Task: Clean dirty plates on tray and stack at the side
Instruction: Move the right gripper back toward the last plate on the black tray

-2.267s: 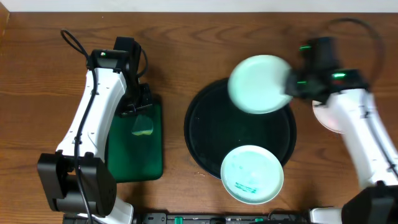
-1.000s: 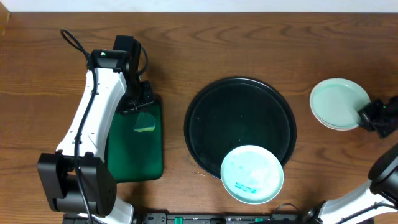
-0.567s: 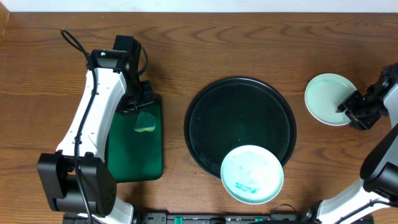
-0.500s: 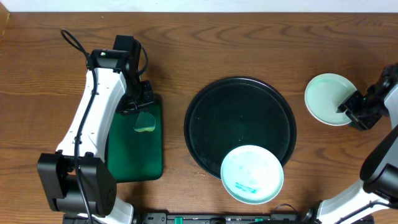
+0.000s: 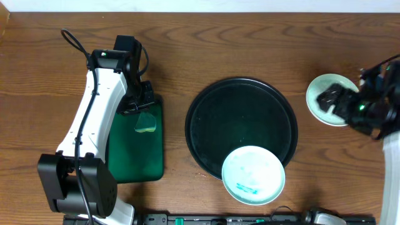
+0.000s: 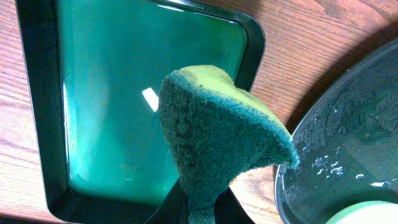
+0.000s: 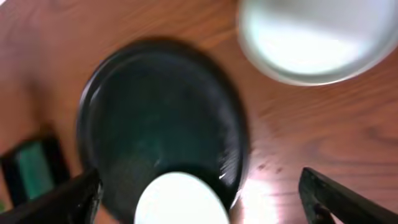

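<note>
A plate (image 5: 325, 83) is stacked right of the tray (image 5: 212, 119) below the wide-open, empty right gripper (image 5: 330, 100), the sponge (image 6: 217, 137) is clamped in the left gripper (image 6: 196, 205), and a rim grasp on the smeared plate (image 5: 253, 175) at the tray's edge is called for next

Tray (image 5: 237, 112) glossy black; sponge (image 6: 217, 143) rough, fibrous; table (image 5: 250, 44) smooth wood grain.
</note>
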Action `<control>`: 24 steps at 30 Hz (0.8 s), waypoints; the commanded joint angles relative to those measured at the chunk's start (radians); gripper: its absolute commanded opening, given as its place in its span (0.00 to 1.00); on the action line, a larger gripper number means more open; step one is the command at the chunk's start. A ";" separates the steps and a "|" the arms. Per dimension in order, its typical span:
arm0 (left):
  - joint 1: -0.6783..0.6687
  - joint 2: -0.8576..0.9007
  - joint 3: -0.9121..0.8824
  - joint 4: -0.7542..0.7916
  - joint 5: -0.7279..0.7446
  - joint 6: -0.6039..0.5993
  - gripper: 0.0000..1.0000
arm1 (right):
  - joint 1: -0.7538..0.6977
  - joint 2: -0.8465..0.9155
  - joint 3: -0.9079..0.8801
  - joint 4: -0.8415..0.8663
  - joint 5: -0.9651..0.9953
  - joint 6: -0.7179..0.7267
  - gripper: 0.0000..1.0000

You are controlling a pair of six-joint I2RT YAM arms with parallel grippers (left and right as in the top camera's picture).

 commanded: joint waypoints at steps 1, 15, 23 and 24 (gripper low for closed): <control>0.002 0.004 -0.004 -0.003 0.003 0.010 0.07 | 0.087 -0.059 0.002 -0.028 -0.039 0.029 0.99; 0.002 0.004 -0.004 -0.002 0.003 0.028 0.07 | 0.168 -0.103 0.001 -0.028 -0.199 -0.080 0.99; 0.002 0.004 -0.004 0.000 0.003 0.028 0.07 | 0.174 -0.117 -0.048 -0.242 0.080 0.051 0.87; 0.002 0.004 -0.004 0.000 0.003 0.028 0.07 | 0.180 -0.131 -0.080 -0.259 0.079 0.051 0.87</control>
